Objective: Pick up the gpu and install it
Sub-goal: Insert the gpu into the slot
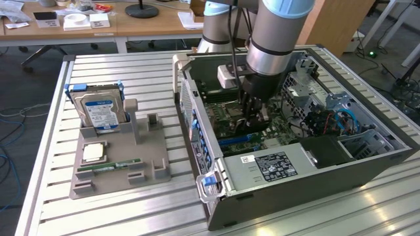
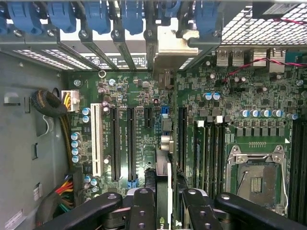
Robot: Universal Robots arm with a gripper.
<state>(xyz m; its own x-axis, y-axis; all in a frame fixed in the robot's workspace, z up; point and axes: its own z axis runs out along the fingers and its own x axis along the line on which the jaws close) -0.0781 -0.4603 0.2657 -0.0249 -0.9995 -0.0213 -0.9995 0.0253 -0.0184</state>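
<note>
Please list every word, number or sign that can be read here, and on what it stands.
No text can be read.
Blue-white label on the silver hard drive: too small.
Black label on the grey computer case: blurred.
Small white sticker beside it: blurred.
White printing on the green motherboard: too small.
</note>
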